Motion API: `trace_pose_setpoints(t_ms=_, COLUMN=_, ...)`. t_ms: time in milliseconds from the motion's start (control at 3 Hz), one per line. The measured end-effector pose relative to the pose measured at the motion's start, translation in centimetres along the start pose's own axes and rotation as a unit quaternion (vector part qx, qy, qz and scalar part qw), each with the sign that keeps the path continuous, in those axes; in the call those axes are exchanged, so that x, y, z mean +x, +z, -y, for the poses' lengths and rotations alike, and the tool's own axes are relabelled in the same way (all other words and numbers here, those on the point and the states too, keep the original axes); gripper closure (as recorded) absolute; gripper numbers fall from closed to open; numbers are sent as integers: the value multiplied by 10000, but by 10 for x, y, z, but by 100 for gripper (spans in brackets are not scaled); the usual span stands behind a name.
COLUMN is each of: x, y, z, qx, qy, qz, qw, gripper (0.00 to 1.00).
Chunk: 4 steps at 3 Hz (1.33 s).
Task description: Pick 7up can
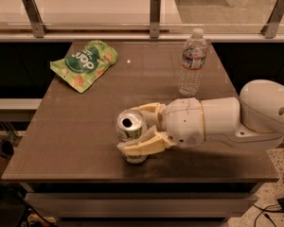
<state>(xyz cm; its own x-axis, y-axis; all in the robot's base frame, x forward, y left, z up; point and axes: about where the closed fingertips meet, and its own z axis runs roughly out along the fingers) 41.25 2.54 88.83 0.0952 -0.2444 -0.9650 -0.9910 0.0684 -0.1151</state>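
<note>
Matt plastic gripper (128, 128) clamped on shiny metal 7up can (130, 125), smooth glossy tbl (71, 126)

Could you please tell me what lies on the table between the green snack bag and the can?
Only bare table shows between the snack bag and the can in the camera view; the gripper clasps the can near the front edge.

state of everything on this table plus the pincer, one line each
7up can: upright near the table's front edge, clamped in the pincer
pincer: shut on the can, one finger each side
water bottle: upright, capped, far right
snack bag: lying flat, far left
</note>
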Motion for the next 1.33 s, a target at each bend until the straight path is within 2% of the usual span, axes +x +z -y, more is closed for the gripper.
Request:
trace_pose_setpoints(t_ms=667, x=-40, y=-7, z=16, qx=50, qy=-384, qz=-200, qw=9990, gripper=100)
trace_pose_setpoints(t_ms=1000, x=-65, y=-12, z=30, qx=58, qy=-628, qz=-325, qw=9975, gripper=100)
trace_pose_setpoints(t_ms=1333, x=-97, y=-19, z=45, qx=88, qy=-997, qz=-381, qw=9942, gripper=100)
